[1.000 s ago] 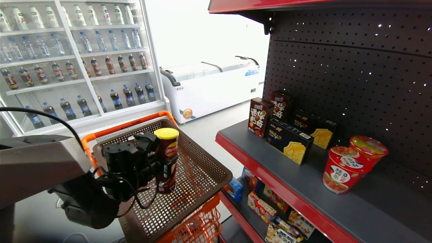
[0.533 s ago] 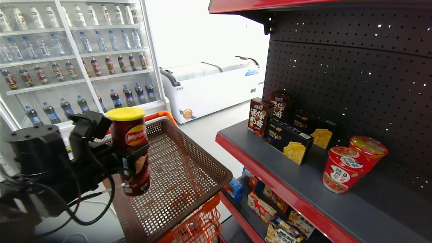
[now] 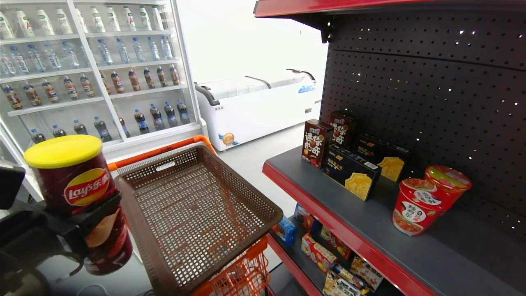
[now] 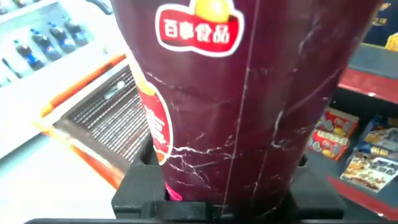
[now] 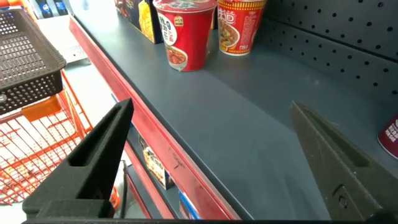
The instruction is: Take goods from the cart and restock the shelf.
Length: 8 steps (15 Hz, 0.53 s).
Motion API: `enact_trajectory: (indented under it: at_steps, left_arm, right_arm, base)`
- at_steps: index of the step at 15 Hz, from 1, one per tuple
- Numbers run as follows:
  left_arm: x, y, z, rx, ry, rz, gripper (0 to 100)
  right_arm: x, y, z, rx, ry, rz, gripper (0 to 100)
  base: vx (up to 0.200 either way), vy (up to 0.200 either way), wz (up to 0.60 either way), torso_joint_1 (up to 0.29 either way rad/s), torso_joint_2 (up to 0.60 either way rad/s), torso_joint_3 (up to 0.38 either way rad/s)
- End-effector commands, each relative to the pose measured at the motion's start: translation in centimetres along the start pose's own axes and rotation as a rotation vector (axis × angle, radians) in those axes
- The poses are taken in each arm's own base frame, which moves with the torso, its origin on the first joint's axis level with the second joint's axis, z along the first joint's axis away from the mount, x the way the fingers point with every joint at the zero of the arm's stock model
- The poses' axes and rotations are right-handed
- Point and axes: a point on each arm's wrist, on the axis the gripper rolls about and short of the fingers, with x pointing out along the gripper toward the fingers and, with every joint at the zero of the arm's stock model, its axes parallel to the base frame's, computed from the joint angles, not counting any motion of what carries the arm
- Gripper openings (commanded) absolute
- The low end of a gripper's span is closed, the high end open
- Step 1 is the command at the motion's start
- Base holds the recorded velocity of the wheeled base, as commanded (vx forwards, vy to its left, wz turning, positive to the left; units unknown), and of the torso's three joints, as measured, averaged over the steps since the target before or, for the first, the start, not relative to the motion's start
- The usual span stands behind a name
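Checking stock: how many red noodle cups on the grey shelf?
2. One red round noodle cup stands nearer the grey shelf edge; the other behind it, by the black pegboard. More may be hidden.

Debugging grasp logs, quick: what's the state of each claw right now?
Left claw: closed on the chip can.
Right claw: open, holding nothing, above the shelf.
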Motion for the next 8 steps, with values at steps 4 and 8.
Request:
enact_trajectory:
  at_steps: [4, 8]
  left_arm:
    - [-7.9, -1.0, -0.6, 0.004, -0.037, 0.12, 0]
    - [-13.4, -2.5, -5.6, -0.057, 0.003, 0.154, 0]
  right_arm:
    - [0.0, 0.0, 0.0, -0.002, 0.0, 0.003, 100]
    - [0.0, 0.0, 0.0, 0.0, 0.0, 0.003, 100]
  base:
    - [0.0, 0.0, 0.0, 0.0, 0.0, 0.0]
    - [0.0, 0.0, -0.15, 0.001, 0.0, 0.001]
